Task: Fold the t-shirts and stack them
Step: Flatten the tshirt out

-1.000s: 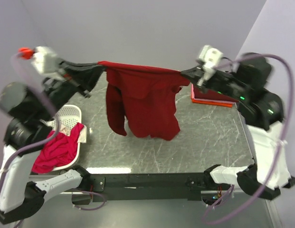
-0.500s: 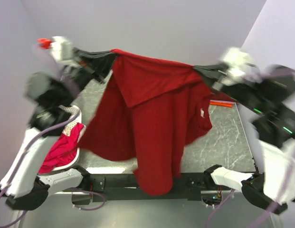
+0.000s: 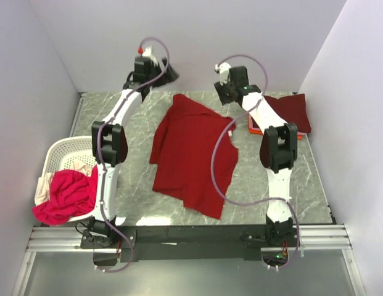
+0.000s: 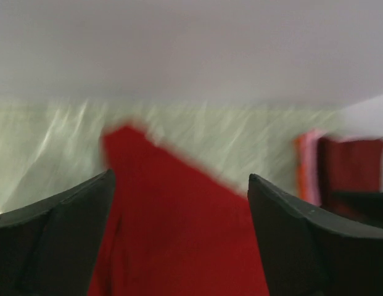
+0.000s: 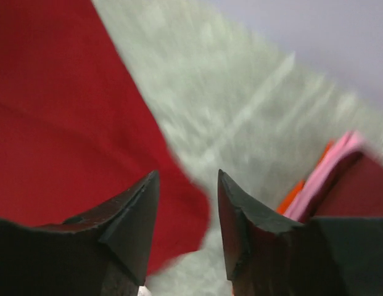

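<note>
A large dark red t-shirt lies spread out flat in the middle of the table. Above its far left corner my left gripper hangs open, and in the left wrist view the red cloth shows below the empty gap of that gripper. My right gripper hovers open near the shirt's far right corner. Its wrist view shows the shirt's edge under the gripper, with nothing between the fingers. A folded maroon t-shirt tops a stack with pink and orange layers at the back right.
A white lattice basket stands at the left edge of the table. A magenta-pink t-shirt and a cream one spill out of it. Walls close in the table at the back and on both sides.
The dark red shirt hung stretched in the air between both shut grippers. Both have let go, and it now lies flat on the table. Both arms have reached toward the far edge.
</note>
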Controlling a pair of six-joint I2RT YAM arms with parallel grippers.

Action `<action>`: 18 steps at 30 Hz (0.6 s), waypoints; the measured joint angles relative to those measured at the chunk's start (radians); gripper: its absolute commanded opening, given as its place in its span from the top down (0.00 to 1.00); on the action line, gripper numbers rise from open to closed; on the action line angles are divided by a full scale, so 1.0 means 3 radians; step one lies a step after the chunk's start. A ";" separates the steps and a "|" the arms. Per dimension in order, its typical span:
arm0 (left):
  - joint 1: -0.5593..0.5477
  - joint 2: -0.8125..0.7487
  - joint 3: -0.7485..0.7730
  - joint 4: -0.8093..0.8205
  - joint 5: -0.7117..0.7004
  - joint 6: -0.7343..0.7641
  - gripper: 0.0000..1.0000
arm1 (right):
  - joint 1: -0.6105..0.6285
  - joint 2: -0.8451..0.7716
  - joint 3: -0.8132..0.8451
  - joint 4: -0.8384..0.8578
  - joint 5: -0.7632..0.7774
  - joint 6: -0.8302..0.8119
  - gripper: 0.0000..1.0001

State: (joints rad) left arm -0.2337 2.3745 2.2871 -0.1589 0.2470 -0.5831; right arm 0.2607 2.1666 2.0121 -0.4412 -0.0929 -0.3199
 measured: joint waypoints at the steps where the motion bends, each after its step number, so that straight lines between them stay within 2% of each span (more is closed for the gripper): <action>1: 0.0010 0.0043 -0.0074 -0.0128 -0.0004 0.0014 0.04 | -0.0053 0.0109 -0.0009 -0.0018 0.0028 0.0043 0.47; 4: 0.0020 -0.0275 -0.0891 -0.0247 -0.0083 0.0156 0.03 | -0.0192 -0.0079 -0.0537 -0.0031 -0.0062 0.0005 0.46; 6: 0.0015 -0.0651 -0.1390 -0.0354 -0.0145 0.0254 0.05 | -0.0284 -0.0387 -0.0904 -0.0137 -0.0354 -0.0234 0.46; 8: 0.0010 -0.1138 -0.1794 -0.0483 -0.0214 0.0346 0.08 | -0.0322 -0.0760 -0.1179 -0.0437 -0.0825 -0.0651 0.47; 9: 0.0010 -0.1399 -0.1981 -0.0482 -0.0242 0.0373 0.14 | -0.0315 -0.0966 -0.1302 -0.0614 -0.1048 -0.0870 0.47; 11: 0.0010 -0.1930 -0.2309 -0.0548 -0.0296 0.0406 0.19 | -0.0254 -0.1408 -0.1539 -0.0969 -0.1486 -0.1362 0.46; 14: 0.0010 -0.2525 -0.2678 -0.0585 -0.0357 0.0406 0.37 | -0.0069 -0.1979 -0.2101 -0.1230 -0.1848 -0.1924 0.46; 15: 0.0010 -0.2616 -0.2744 -0.0629 -0.0373 0.0408 0.54 | 0.0008 -0.2143 -0.2364 -0.1233 -0.1898 -0.2084 0.46; 16: 0.0010 -0.2651 -0.2783 -0.0697 -0.0379 0.0402 0.62 | 0.0084 -0.2249 -0.2579 -0.1266 -0.1925 -0.2200 0.45; 18: 0.0009 -0.2561 -0.2799 -0.0870 -0.0387 0.0448 0.69 | 0.0261 -0.2459 -0.3160 -0.1268 -0.1953 -0.2550 0.44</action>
State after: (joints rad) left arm -0.2310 1.6062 1.4475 -0.4198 0.1310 -0.4488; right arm 0.3389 1.4288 1.0641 -0.8215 -0.6788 -1.0847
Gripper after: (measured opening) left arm 0.380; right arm 0.547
